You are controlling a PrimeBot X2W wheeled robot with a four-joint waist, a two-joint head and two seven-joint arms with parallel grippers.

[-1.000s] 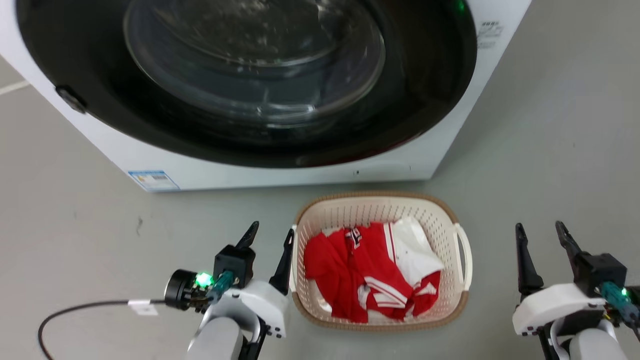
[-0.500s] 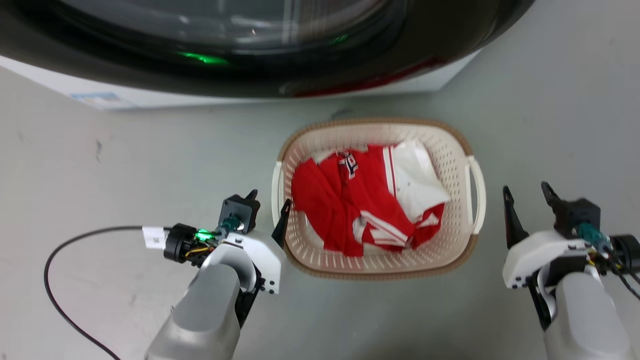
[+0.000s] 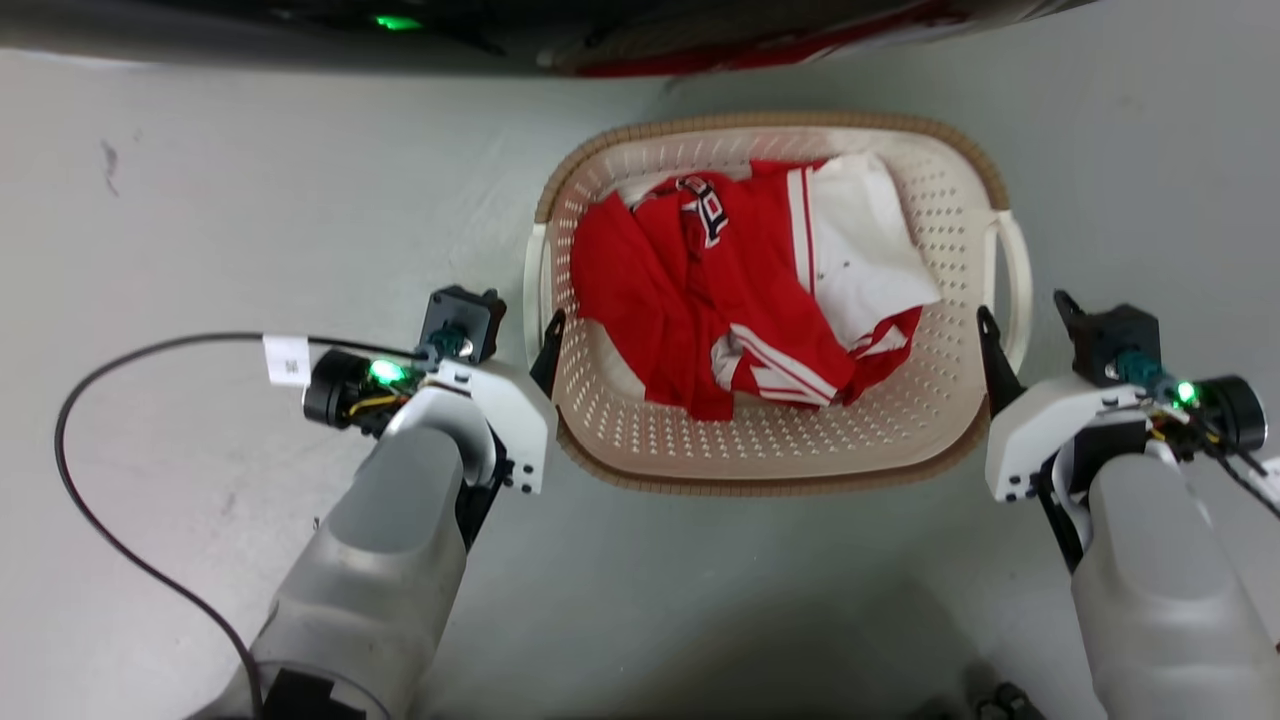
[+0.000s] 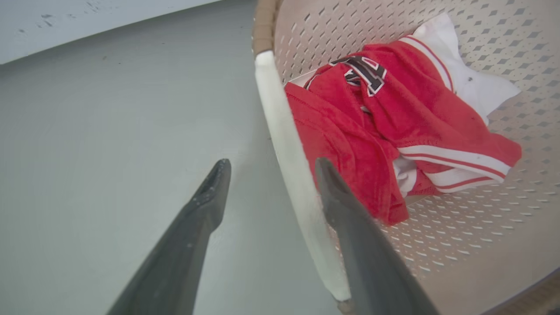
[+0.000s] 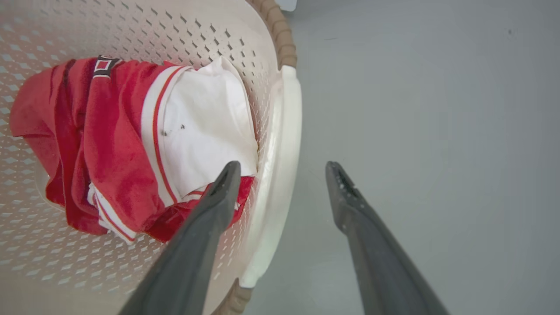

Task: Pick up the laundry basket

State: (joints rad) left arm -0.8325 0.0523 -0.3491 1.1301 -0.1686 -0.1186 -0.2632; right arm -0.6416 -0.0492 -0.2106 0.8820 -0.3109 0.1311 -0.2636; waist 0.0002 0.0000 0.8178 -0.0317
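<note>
On the grey floor (image 3: 200, 180), just in front of the washing machine (image 3: 600, 30), sits the laundry basket (image 3: 800, 440), not lifted yet. It is cream with lots of little holes, a brown rim and white loop handles, and red and white clothes (image 3: 740, 290) lie inside. I have my left gripper (image 4: 271, 162) wide open around the left handle (image 4: 284, 144), and my right gripper (image 5: 283, 164) wide open around the right handle (image 5: 284, 144). Neither one holds anything. I think squeezing and lifting are what is left.
</note>
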